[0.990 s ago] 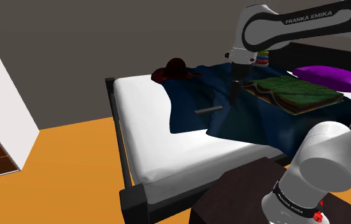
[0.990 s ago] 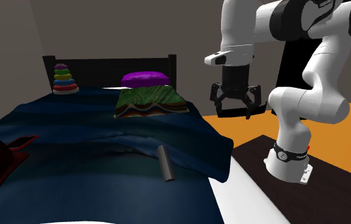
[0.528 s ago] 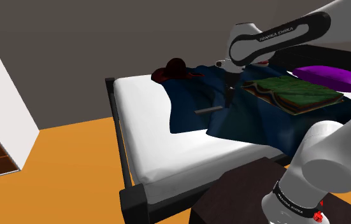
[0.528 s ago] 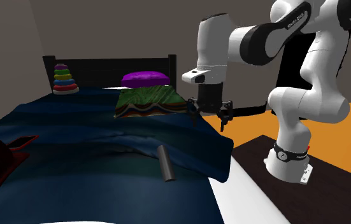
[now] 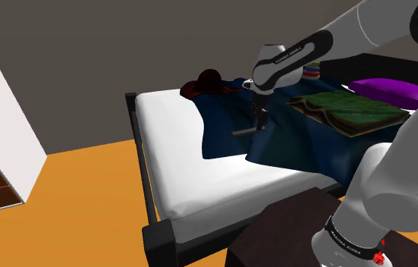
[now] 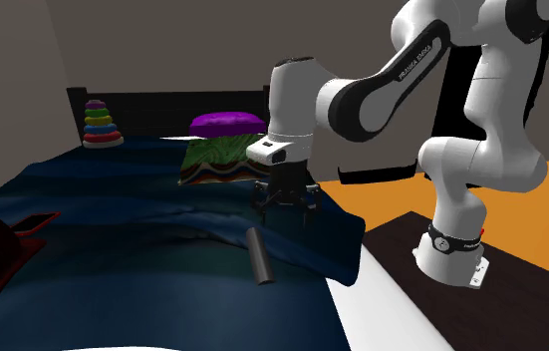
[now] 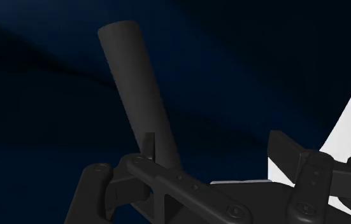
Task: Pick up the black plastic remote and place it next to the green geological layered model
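Orange floor (image 5: 86,182) spreads across the shoulder view's left, where a white slanted panel (image 5: 2,129) leans at the edge. Moving right, we reach the bed (image 5: 177,152), its white mattress bare on this side, a dark frame around it. A dark red heap (image 5: 209,80) sits at the far edge, and from there a navy blanket (image 5: 298,144) rumples across the rest of the mattress.

Now the action: the remote (image 5: 246,130), a dark grey bar, lies flat on that blanket near its folded edge. Right over the bar's end hangs the gripper (image 5: 259,121), pointing straight down, close above the remote. The wrist view settles the jaws: the black fingers (image 7: 283,151) stand wide apart. The remote runs up past the other finger, and nothing is clasped.

Further right lies the green layered model (image 5: 355,112), a flat slab with brown bands along its edge, resting on the blanket well apart from the remote. Beyond it a purple pillow (image 5: 393,91) lies against the headboard. The second exterior view adds a striped ring toy (image 6: 103,125) at the bed's far corner. At the shoulder view's lower right, the dark stand (image 5: 283,231) carries the white arm's base.
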Robot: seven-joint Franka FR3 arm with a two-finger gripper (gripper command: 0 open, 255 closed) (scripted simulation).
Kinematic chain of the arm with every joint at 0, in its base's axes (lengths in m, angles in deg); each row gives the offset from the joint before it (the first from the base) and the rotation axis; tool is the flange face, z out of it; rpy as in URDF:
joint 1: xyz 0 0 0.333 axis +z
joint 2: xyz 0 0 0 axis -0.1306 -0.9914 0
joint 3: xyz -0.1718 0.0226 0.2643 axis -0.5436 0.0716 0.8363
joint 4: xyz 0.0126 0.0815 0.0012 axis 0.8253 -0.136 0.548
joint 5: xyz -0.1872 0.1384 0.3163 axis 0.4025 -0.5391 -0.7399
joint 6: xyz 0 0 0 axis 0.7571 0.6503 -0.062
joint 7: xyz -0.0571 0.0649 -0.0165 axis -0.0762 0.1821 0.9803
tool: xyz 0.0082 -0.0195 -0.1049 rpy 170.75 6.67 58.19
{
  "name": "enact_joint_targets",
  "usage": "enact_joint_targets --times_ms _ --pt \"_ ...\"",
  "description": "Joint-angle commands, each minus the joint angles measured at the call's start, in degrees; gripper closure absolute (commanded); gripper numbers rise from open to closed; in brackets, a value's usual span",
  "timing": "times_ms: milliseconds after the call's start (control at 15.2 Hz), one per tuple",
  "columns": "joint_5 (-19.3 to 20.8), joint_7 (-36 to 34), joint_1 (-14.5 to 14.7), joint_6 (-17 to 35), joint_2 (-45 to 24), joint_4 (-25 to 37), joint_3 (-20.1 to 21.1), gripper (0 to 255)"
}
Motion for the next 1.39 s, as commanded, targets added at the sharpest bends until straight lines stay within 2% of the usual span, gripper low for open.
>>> enact_joint_targets --times_ms 0,198,726,1188,1254,1320 --pt "-2.84 7.0 0.98 2.73 -4.67 2.48 -1.03 0" --pt "-7.69 16.07 1.33 5.65 -11.17 6.34 -1.12 0" --pt "-11.74 18.9 0.55 10.91 -16.08 5.22 -0.27 0" --pt "-11.73 18.89 0.54 10.9 -16.07 5.22 -0.26 0" --pt "-11.73 18.89 0.54 10.9 -16.07 5.22 -0.26 255" --pt "-11.73 18.89 0.54 10.9 -16.07 5.22 -0.26 255"
